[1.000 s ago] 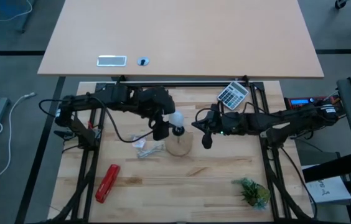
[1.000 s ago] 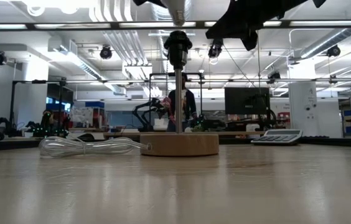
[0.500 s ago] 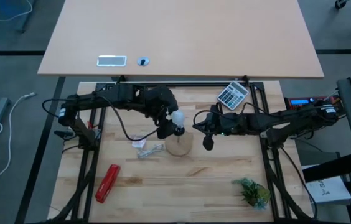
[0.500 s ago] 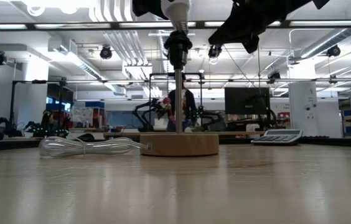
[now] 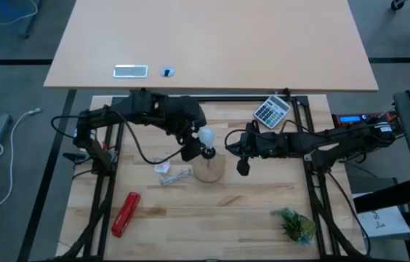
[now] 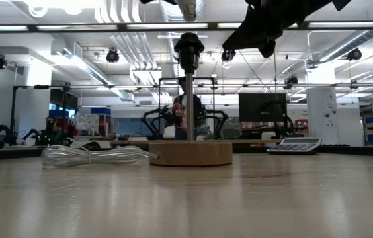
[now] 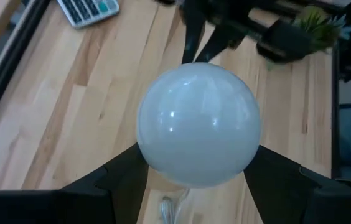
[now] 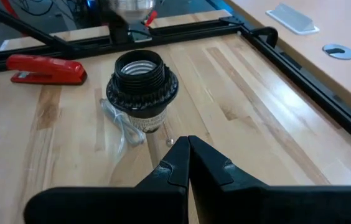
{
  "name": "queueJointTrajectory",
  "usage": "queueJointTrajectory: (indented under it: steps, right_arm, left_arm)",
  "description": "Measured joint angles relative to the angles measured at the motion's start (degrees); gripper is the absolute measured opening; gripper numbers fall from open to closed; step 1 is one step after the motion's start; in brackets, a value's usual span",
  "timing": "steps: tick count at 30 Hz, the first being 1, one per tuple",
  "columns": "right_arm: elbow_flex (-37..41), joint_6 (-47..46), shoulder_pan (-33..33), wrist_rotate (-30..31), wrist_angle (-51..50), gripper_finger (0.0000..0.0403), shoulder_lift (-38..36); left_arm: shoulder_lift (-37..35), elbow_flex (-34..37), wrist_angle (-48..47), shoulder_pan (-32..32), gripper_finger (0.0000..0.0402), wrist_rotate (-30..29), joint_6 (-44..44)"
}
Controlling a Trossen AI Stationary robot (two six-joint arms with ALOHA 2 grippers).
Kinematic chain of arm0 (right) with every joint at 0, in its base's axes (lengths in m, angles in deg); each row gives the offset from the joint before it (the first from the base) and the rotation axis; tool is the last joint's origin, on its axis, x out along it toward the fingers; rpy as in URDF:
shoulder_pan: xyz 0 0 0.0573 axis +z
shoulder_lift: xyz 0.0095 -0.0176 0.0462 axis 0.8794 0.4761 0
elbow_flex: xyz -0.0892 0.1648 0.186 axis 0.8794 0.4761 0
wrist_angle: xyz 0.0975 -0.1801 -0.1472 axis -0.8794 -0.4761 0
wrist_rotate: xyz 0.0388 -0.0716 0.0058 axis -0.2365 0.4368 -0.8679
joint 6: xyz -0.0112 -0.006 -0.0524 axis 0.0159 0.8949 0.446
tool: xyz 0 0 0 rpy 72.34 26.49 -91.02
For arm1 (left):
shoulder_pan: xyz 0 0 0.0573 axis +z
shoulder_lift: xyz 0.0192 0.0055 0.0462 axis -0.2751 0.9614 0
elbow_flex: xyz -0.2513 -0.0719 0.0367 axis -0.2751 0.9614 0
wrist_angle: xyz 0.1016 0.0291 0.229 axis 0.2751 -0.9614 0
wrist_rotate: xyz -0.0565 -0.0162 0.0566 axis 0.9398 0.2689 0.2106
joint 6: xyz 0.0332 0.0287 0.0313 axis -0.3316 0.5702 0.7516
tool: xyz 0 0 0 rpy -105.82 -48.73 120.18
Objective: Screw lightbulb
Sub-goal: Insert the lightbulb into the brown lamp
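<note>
The left claw point(image 5: 195, 144) sits near the centre of the high view and is closed around the lightbulb point(image 5: 205, 137), its two dark fingers point(image 7: 110, 177) pressing the white globe from both sides in the left wrist view. In the low view only the narrow silvery screw end of the lightbulb point(image 6: 188, 9) shows at the top edge of the frame, hanging directly above the black socket point(image 6: 189, 49) with a clear gap between them. The socket stands on a thin metal post rising from the round wooden base point(image 6: 190, 153), which rests on the tabletop point(image 6: 239, 198). The right claw point(image 5: 240, 156) is just to the right of the base in the high view, apart from it; in the right wrist view its fingers point(image 8: 208, 163) are pressed together with nothing between them, and they point toward the open socket point(image 8: 140, 82). A coiled clear cord lies to the left of the base, a red stapler point(image 5: 125, 213) in the lower left, a calculator point(image 5: 272, 110) in the upper right and a small green plant point(image 5: 295, 224) in the lower right. Compared with half a second ago, the screw end has risen: then it was almost touching the socket, and now it is lifted off it.
</note>
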Motion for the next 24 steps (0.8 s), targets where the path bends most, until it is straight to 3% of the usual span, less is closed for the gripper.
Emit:
queueJointTrajectory:
  steps: [8,24]
  right_arm:
    - [0.62,-1.47,0.00,-0.15,-2.50,0.0000,0.00]
    - [2.27,-3.00,0.00,-1.25,-2.30,0.0000,0.00]
  left_arm:
    - [6.39,-5.49,-8.77,0.00,0.0236,-0.42,1.06]
    - [8.10,-8.18,-7.76,-0.37,0.0233,-1.70,1.08]
